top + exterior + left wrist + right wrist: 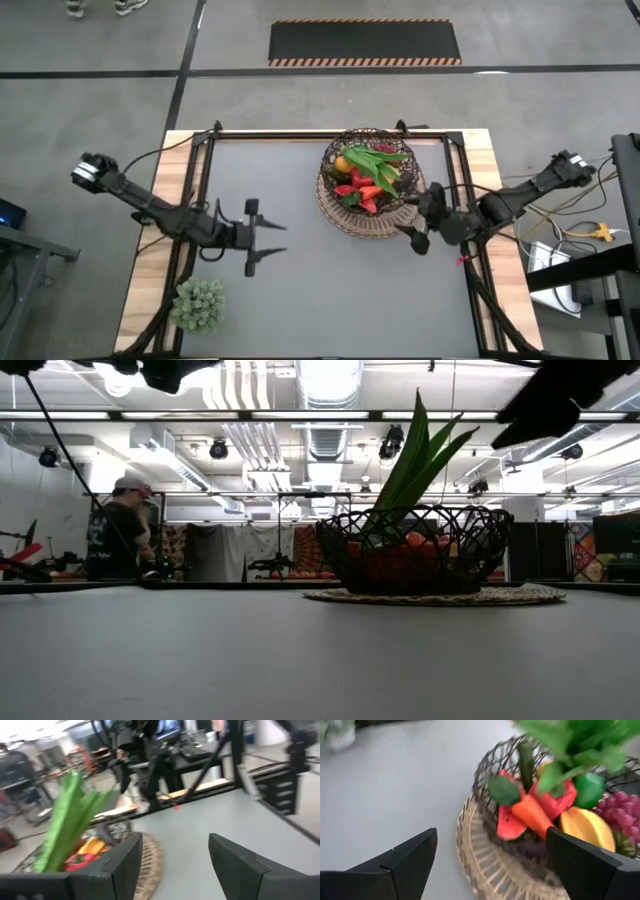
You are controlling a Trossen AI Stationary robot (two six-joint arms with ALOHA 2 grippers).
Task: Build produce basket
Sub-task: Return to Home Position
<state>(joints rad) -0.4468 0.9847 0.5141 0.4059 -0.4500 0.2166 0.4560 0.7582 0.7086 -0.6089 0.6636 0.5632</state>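
The dark wicker basket (365, 180) stands on its tan woven base at the table's far right, filled with produce: green leaves, an orange, red pepper, carrot (532, 815), watermelon slice, yellow mango (585, 827), lime and grapes (620, 802). It also shows in the low view (415, 550) and the left wrist view (145, 862). My left gripper (268, 237) is open and empty over the bare table, left of the basket. My right gripper (422, 212) is open and empty just right of the basket.
A pale green leafy clump (197, 303) lies at the table's near left corner. The grey tabletop (330, 290) lies between the arms. Wooden side rails border the table. A person (118, 540) stands in the room beyond.
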